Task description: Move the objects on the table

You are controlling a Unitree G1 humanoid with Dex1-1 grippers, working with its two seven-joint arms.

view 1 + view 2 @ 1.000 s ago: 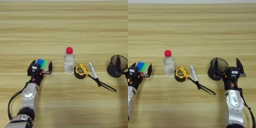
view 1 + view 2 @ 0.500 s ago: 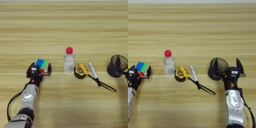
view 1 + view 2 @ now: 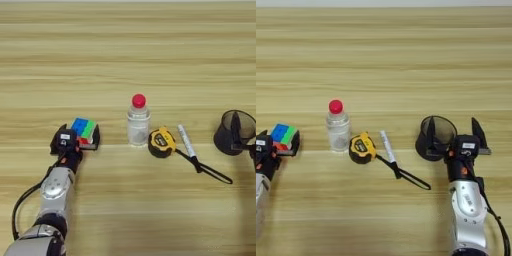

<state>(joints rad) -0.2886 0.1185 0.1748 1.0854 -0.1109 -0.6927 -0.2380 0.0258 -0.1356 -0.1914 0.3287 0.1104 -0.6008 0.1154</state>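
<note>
My left gripper [image 3: 75, 141] is open at the table's left, its black fingers on either side of the multicoloured puzzle cube [image 3: 83, 130]; the cube lies close to the right finger. In the middle stands a clear bottle [image 3: 138, 125] with a red cap. Right of it lie the yellow-black tape measure [image 3: 161, 142] with its black strap and, beside that, the grey-white marker [image 3: 186, 140]. My right gripper [image 3: 453, 134] is open at the dark cup [image 3: 435, 140]: one finger is above the cup's mouth, the other stands outside to the right.
The light-brown wooden table [image 3: 130, 60] stretches far behind the row of objects. The tape measure's strap [image 3: 406, 175] trails toward the front right, between the marker and my right arm.
The left gripper has drifted very slightly to the left. The right gripper, cube, cup, bottle, tape measure and marker stay where they were.
</note>
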